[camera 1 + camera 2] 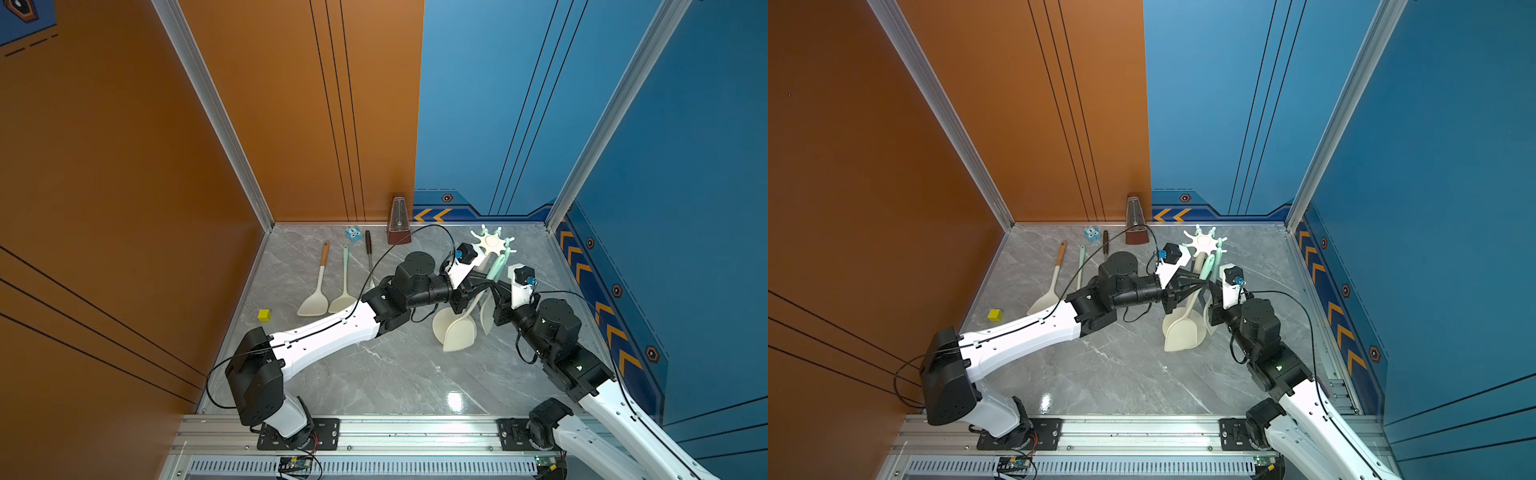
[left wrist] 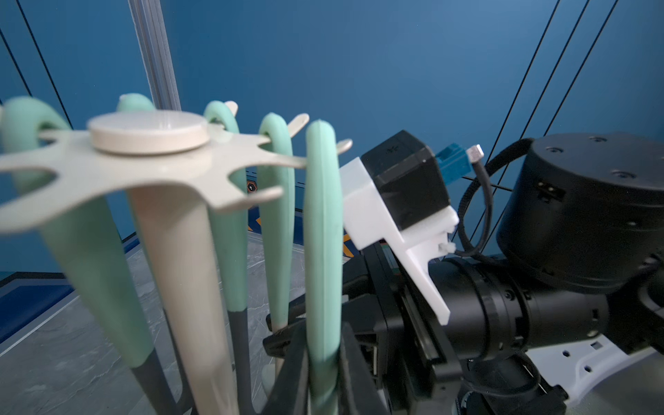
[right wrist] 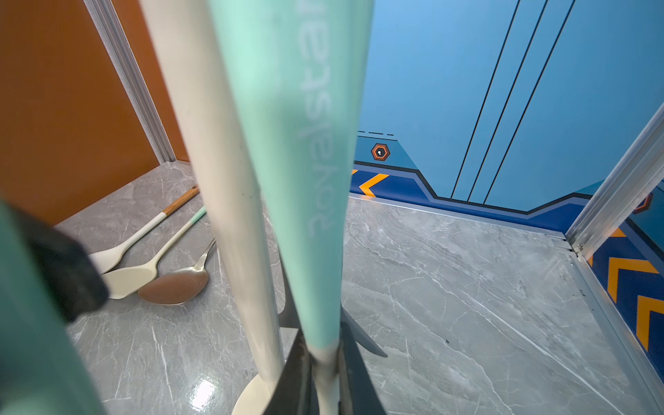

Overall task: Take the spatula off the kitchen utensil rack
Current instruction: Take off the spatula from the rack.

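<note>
Left hand (image 2: 322, 363) was pinching the mint handle of the spatula (image 2: 321, 233), higher up than the right hand. The spatula hung from the kitchen utensil rack (image 2: 147, 133), its loop apparently over a prong (image 2: 343, 146), though whether the loop had cleared the tip could not be told. Right hand (image 3: 323, 366) was clamped on the neighbouring utensil (image 3: 298, 179) where mint met cream, just beside the rack's pole (image 3: 222, 179).

The step in hand looked like unhooking. A straight lift until the loop passed the upturned prong tip, then a draw toward the robot, seemed the cleanest way. The handle tapered and looked smooth, so a firm squeeze probably mattered. The cream heads (image 1: 457, 332) hung close together below and might snag. The right hand's hold likely steadied the rack against tipping.

Nearest the robot, the tabletop (image 1: 395, 374) lay bare and gave the widest room. Farther left sat a yellow block (image 1: 264, 314) and three loose utensils (image 1: 318, 286), well apart from the rack. The right side rail (image 1: 582, 299) ran near the right arm. Farthest back, a metronome (image 1: 399, 224) stood off to the left, and bare tabletop lay between the rack and the back wall.
</note>
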Available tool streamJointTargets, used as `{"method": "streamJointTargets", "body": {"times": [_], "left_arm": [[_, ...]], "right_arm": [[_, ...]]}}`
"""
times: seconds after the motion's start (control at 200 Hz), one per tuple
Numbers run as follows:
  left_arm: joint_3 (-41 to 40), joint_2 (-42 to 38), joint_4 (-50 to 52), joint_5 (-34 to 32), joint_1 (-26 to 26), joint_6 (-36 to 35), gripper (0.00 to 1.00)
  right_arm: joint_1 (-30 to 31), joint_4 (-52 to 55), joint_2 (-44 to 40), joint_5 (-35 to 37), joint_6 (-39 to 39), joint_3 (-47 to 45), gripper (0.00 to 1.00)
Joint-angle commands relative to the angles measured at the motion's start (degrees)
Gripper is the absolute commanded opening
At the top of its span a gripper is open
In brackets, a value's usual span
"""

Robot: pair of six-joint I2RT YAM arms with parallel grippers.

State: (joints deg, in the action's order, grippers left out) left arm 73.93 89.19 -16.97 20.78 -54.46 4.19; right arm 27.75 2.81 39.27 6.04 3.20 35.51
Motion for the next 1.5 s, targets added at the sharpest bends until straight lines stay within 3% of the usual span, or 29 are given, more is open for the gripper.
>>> {"method": "streamJointTargets", "body": {"times": [0.0,0.28,0.881,1.181,1.491], "left_arm": [[0.2,-2.7,-1.6,3.7,-0.7,-1.4,0.00],[0.5,-4.0,-1.5,11.6,-1.6,1.4,0.00],[-9.4,-12.4,-0.1,4.4,2.1,4.6,0.00],[-13.1,-14.3,0.5,3.8,10.1,8.1,0.00],[-14.4,-13.3,0.5,7.5,17.0,9.4,0.00]], "right_arm": [[-0.6,7.1,1.7,1.5,1.6,-1.4,0.00],[-0.6,7.3,2.2,1.5,1.4,-1.1,0.00],[-0.7,6.8,3.1,0.8,1.4,-0.8,0.00],[-0.7,6.9,3.0,0.7,1.5,-0.8,0.00],[-0.7,7.2,3.2,1.2,1.4,-0.7,0.00]]}}
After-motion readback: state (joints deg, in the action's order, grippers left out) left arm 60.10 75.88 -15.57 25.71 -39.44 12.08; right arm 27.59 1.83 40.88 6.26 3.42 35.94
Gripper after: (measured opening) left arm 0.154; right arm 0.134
